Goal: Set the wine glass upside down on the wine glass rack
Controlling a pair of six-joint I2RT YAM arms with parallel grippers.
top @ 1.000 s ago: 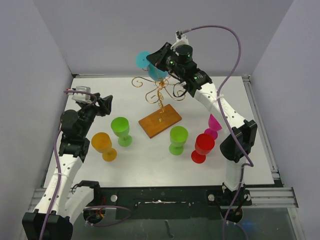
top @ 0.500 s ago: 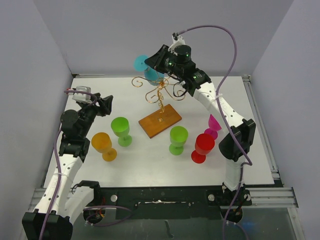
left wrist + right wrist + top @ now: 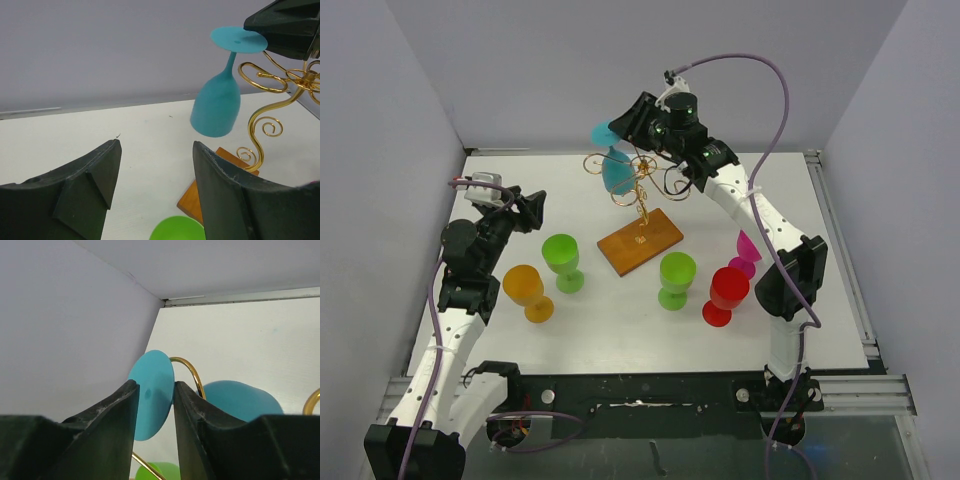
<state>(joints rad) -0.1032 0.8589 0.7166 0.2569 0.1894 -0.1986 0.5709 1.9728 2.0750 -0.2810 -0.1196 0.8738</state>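
The blue wine glass (image 3: 617, 170) hangs upside down, bowl down and foot up, tilted at the left side of the gold wire rack (image 3: 642, 182) on its brown wooden base (image 3: 640, 242). My right gripper (image 3: 623, 124) is opening around the glass's round foot (image 3: 152, 390), held above the rack's left scroll arm (image 3: 189, 371). The bowl (image 3: 235, 400) shows below the fingers. In the left wrist view the glass (image 3: 216, 107) hangs just left of the rack's curls (image 3: 265, 125). My left gripper (image 3: 156, 145) is open and empty, well left of the rack (image 3: 533, 210).
Upright on the table are a green glass (image 3: 561, 262), an orange glass (image 3: 527, 290), a second green glass (image 3: 676, 278) and a red glass (image 3: 726, 293). A pink glass (image 3: 748, 250) lies by the right arm. Grey walls enclose the back and sides.
My right gripper has shifted a little and turned the blue glass, so its bowl swung down and slightly left, close against the rack's left arm. The left arm has not moved.
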